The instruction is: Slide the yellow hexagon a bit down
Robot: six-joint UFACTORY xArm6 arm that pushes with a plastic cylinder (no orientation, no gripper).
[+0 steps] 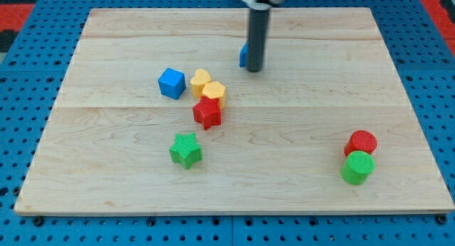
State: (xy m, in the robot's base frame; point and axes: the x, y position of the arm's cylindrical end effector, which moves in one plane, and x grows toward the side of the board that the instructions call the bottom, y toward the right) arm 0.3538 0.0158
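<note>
The yellow hexagon (214, 93) sits left of the board's centre, touching a yellow heart-shaped block (200, 81) at its upper left and a red star (207, 112) just below it. My tip (254, 70) is up and to the right of the hexagon, apart from it. A blue block (243, 55) is partly hidden behind the rod.
A blue cube (171, 83) lies left of the yellow pair. A green star (186, 150) lies below the red star. A red cylinder (361, 143) and a green cylinder (357, 167) stand touching at the lower right. The wooden board (106, 175) rests on blue pegboard.
</note>
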